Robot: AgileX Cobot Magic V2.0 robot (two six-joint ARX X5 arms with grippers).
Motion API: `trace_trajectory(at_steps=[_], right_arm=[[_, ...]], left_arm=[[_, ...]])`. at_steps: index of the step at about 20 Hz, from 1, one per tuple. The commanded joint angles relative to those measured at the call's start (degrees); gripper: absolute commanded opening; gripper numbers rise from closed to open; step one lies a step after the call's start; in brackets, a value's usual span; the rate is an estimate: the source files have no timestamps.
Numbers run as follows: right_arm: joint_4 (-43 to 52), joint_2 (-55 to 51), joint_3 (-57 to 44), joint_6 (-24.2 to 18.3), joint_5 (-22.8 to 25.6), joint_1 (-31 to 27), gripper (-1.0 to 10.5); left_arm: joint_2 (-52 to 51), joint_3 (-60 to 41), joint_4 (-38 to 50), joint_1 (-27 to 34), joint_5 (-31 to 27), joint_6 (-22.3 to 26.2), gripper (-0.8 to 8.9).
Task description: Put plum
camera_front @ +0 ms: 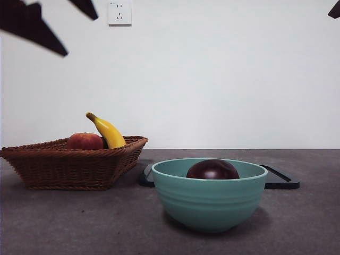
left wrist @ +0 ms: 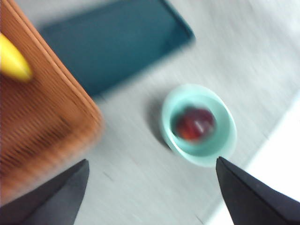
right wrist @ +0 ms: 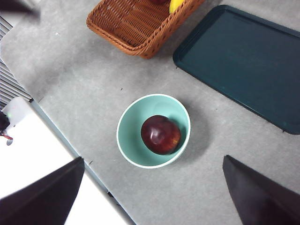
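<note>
**A:** Where is the plum point(right wrist: 161, 134) right now?

**B:** It sits inside the green bowl point(camera_front: 209, 204), near the front of the table point(camera_front: 64, 223). Neither arm touches it. The left gripper point(left wrist: 150, 187) hangs high above, jaws spread wide and empty; its view is blurred. The right gripper point(right wrist: 152, 192) also hangs well above the bowl, jaws spread, holding nothing.

**A:** So what does the step call for?

**B:** My guess is the plum has to come out of the bowl and go somewhere else, perhaps the dark tray point(right wrist: 243, 61) behind it or the wicker basket point(camera_front: 69, 164) with the banana point(camera_front: 108, 131) and the red fruit point(camera_front: 85, 141). The task does not say which. Either way, come straight down over the bowl's centre, jaws wide enough to clear the rim, and close on the plum's widest part. It looks glossy and round, so a low, gentle squeeze seems safer than a pinch near the top.

**A:** Any labels or writing?

**B:** None that I can read. The wall socket point(camera_front: 119, 12) is plain, and the bowl and tray bear no marks.
</note>
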Motion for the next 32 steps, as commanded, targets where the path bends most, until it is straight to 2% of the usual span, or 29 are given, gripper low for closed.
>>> trace_trajectory(at_steps=[1,5,12,19,26,31,32], right_arm=[[0.42,0.39,1.11,-0.66,1.09,0.28,4.7],[0.37,0.39,1.07,-0.63,2.84,0.28,4.7],[0.26,0.46,0.68,-0.59,2.84,0.28,4.7],[1.57,4.74,-1.36,2.69,2.8,0.57,4.7],[18.91,11.41,-15.15,10.08,3.28,5.73,4.7],[26.99,16.85,-17.88,11.65,10.05,8.61,4.7],[28.37,18.08,-17.88,11.63,10.84,9.16,4.1]], left_arm=[[-1.97,-4.5,-0.11,-0.22,5.2,0.48,4.31],[-4.17,-8.9,-3.19,-0.22,10.49,2.19,4.31],[-4.39,-8.9,-4.31,-0.22,10.73,2.93,4.31],[-4.39,-8.9,-4.09,-0.22,10.73,2.93,4.31],[-4.39,-8.9,-4.04,-0.22,10.71,3.02,4.31],[-4.39,-8.9,-3.96,-0.22,10.71,3.1,4.31],[-4.39,-8.9,-3.96,-0.22,10.71,3.1,4.31]])
